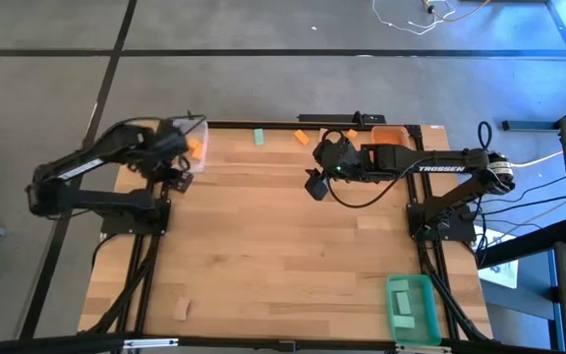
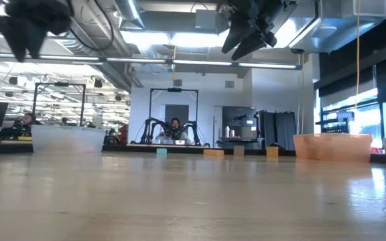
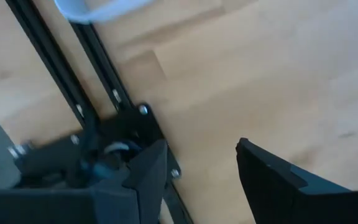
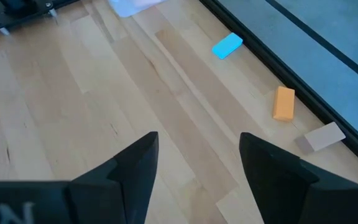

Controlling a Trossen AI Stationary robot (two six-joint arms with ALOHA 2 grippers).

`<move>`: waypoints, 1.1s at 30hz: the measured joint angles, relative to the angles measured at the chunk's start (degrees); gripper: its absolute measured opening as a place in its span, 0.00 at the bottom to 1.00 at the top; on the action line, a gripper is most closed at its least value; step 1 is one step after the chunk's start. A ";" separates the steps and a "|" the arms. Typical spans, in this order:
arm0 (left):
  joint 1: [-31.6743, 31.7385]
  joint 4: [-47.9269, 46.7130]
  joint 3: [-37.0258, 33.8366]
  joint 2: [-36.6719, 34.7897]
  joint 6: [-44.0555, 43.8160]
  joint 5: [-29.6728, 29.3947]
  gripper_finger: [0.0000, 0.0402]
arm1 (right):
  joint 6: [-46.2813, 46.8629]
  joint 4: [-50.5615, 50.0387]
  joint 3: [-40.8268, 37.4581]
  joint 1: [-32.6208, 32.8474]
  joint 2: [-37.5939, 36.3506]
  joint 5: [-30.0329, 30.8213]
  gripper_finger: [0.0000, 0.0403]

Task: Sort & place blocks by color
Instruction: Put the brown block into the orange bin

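Note:
Several blocks lie along the table's far edge: a teal block [image 1: 259,137] [image 4: 227,45], an orange block [image 1: 302,138] [image 4: 283,102] and a pale wood block [image 4: 321,137]. Another orange block [image 1: 352,134] lies beside the orange bin. One wood block [image 1: 181,308] rests near the near left corner. My right gripper [image 1: 315,184] [image 4: 197,146] hangs open above the table, nearer than that far row, holding nothing. My left gripper [image 1: 176,176] [image 3: 201,155] is open too, raised beside the clear bin [image 1: 194,146], where something orange shows.
An orange bin [image 1: 389,134] [image 2: 332,147] stands at the far right corner. A green bin [image 1: 411,307] with teal pieces inside sits at the near right corner. The left arm's black mount [image 3: 126,134] lies under my left gripper. A person sits in the room beyond [image 2: 175,130].

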 joint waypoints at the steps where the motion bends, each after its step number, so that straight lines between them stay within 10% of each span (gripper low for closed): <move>1: -2.41 -0.49 0.00 -1.36 -2.86 0.57 0.45 | 0.00 0.02 0.00 0.00 0.00 0.00 0.56; 13: -25.71 4.44 0.02 -5.40 -19.62 5.36 0.45 | -5.61 0.02 0.00 0.00 0.01 0.01 0.56; 33: -60.98 26.97 0.02 19.70 -61.21 7.86 0.45 | -14.74 0.01 0.00 0.00 0.02 -0.04 0.56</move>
